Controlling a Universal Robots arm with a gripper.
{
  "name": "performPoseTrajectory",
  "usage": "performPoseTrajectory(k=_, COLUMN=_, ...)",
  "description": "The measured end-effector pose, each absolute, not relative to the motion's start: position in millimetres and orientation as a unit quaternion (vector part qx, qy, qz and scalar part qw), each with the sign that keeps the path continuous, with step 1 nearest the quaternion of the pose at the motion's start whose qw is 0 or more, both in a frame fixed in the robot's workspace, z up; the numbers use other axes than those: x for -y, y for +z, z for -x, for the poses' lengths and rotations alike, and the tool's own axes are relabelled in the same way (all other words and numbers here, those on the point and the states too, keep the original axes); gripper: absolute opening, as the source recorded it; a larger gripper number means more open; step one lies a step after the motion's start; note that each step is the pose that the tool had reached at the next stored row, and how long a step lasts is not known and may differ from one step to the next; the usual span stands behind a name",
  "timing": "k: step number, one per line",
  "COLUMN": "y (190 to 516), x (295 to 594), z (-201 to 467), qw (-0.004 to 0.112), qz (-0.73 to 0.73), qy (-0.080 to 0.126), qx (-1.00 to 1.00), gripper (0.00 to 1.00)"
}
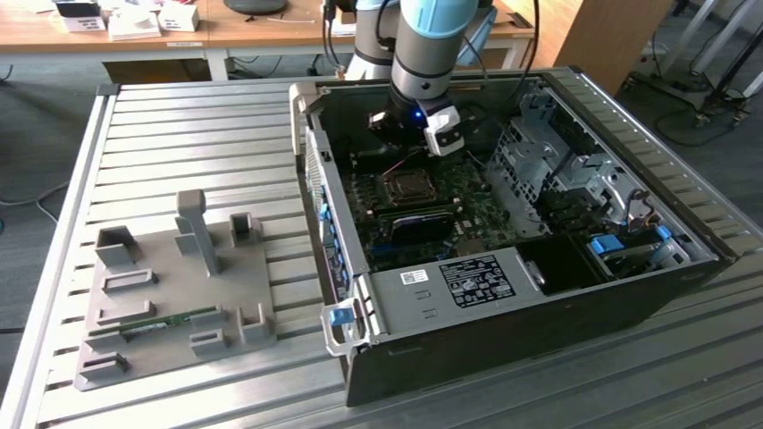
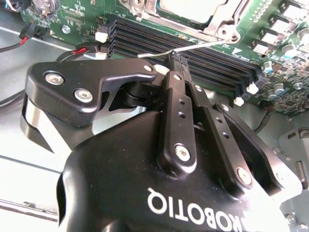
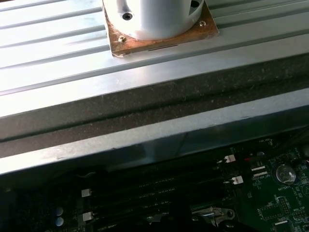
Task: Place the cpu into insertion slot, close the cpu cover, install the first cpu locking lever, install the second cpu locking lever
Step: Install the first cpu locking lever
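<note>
Exterior view: my arm reaches down into the open computer case, which lies on the slatted metal table. My gripper hangs inside the case near the insertion slot, the silver-framed square in the middle of the board. On the exterior view's left a grey fixture tray sits on the table, well apart from the case, with a green memory stick lying in it.

Second wrist view: my two black fingers are drawn together with no gap that I can see between them. Their tips sit right at a thin silver locking lever, which runs across above the long black memory slots. I cannot tell whether the rod is pinched between the tips or only touched. Just beyond the lever, the cpu lies in its slot, silver top up, and the cpu cover lies flat over its edges. The green circuit board spreads around them.

First wrist view: I see the table slats, a white round mount on a copper-coloured plate, the case's grey wall, and below it the memory slots on the board.
</note>
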State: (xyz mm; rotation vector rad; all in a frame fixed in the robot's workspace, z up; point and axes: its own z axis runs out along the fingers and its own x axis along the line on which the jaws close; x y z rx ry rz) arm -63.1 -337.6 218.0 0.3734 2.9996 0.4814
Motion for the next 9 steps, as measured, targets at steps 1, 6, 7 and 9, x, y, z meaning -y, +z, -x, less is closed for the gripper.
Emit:
performPoseTrajectory(k=1, y=217.6, x=337.5, z=63.0, qw=0.04, qz=-0.122, qy=0.157, qx=-0.979, gripper=0.11)
performPoseTrajectory(k=6, y=215.9, x=337.6, z=63.1, qw=0.04, qz=-0.122, qy=0.157, qx=-0.979, gripper=0.11)
performPoseTrajectory(k=7, y=215.7, x=337.6, z=63.1, qw=0.04, qz=-0.122, qy=0.156, qx=-0.979, gripper=0.11)
performPoseTrajectory(k=9, y=215.5, x=337.6, z=63.1, qw=0.04, qz=-0.122, qy=0.157, qx=-0.979, gripper=0.11)
